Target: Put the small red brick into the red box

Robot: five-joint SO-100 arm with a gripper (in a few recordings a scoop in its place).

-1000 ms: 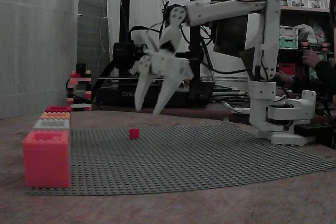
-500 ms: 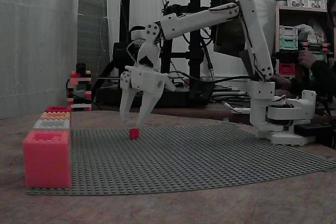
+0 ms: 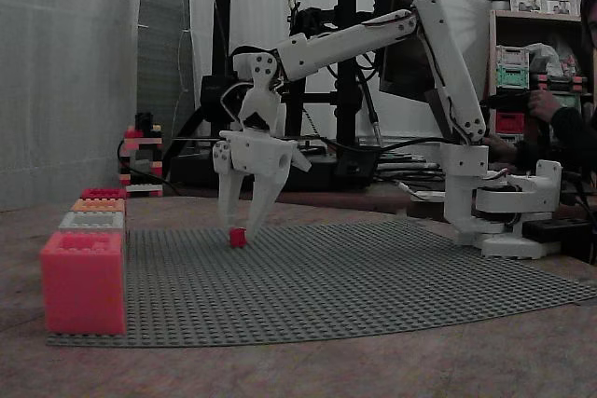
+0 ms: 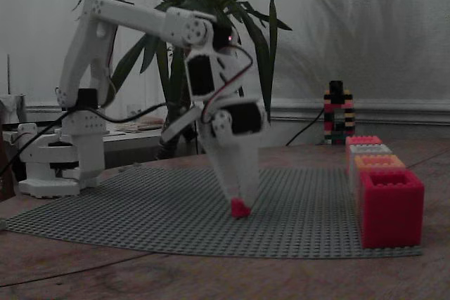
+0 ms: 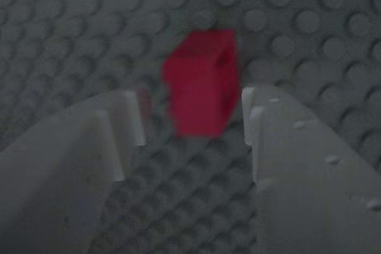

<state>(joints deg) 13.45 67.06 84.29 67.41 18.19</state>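
Observation:
The small red brick point(image 3: 238, 237) point(image 4: 240, 208) sits on the grey studded baseplate point(image 3: 373, 277). My white gripper point(image 3: 239, 224) point(image 4: 239, 197) points down right over it, open, a finger on either side. In the wrist view the brick point(image 5: 202, 81) lies between the fingertips point(image 5: 253, 111) with a small gap on each side. The red box point(image 4: 390, 205) is the nearest of the row in one fixed view and the farthest point(image 3: 103, 193) in the other, well away from the gripper.
A coral-pink box point(image 3: 82, 281), a grey box point(image 3: 91, 221) and an orange box point(image 3: 98, 204) complete the row at the plate's edge. A brick tower point(image 3: 140, 151) and a black printer frame point(image 3: 284, 62) stand behind. A person's arm point(image 3: 564, 123) is at the right.
The arm has swung left and down. The gripper went from hanging high and spread wide to standing upright over the brick with its tips around it.

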